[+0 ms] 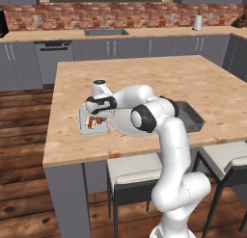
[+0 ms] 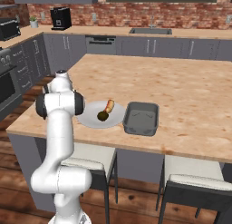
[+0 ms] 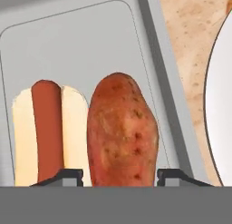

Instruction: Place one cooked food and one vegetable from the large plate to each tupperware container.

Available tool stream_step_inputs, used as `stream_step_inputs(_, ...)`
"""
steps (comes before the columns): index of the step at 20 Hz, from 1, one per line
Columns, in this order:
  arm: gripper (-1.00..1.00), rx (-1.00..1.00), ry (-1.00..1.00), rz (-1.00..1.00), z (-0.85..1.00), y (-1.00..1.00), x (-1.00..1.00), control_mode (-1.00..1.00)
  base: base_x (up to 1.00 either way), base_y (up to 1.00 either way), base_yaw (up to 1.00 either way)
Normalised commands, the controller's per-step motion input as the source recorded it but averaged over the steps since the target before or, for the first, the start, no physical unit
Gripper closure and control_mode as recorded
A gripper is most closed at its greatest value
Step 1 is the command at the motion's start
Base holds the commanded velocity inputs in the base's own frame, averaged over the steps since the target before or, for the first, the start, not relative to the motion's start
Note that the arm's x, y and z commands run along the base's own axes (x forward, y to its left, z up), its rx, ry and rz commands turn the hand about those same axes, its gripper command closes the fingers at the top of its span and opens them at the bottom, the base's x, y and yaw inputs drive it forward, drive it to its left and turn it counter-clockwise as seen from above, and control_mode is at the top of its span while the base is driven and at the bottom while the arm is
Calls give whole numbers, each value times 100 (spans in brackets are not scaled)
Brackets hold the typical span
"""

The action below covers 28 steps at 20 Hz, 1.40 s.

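Near the worktop's front-left edge, claw (image 3: 120, 175) straddles the sweet potato (image 3: 122, 130) in the light tray (image 3: 81, 41), tips parted, apparently released; potato's long axis runs straight ahead of it.

occluded: light tray (image 1: 83, 128) under arm | cut off: large plate (image 3: 219, 105)

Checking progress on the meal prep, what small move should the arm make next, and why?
Probably lift straight up. The sweet potato lies in the light grey tray beside the hot dog, with the gripper fingertips astride its near end, seemingly letting go. The darker tray is empty, and food remains on the large plate.
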Motion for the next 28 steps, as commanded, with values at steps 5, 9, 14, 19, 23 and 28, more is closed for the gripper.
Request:
stream_step_inputs(5, -100, 0, 0, 0, 2, 0, -45, -100, 0, 0, 0)
stream_step_inputs(9, -100, 0, -9, 0, 48, -22, -90, -100, 0, 0, 0)
stream_step_inputs(14, -100, 0, -1, 0, 40, -85, -59, -100, 0, 0, 0)
stream_step_inputs(19, -100, -2, 5, 0, 51, -82, -64, -100, 0, 0, 0)
stream_step_inputs(23, -100, -15, 6, 0, 35, -69, -8, -100, 0, 0, 0)
stream_step_inputs(28, -100, -7, 10, 0, 0, -66, 6, -100, 0, 0, 0)
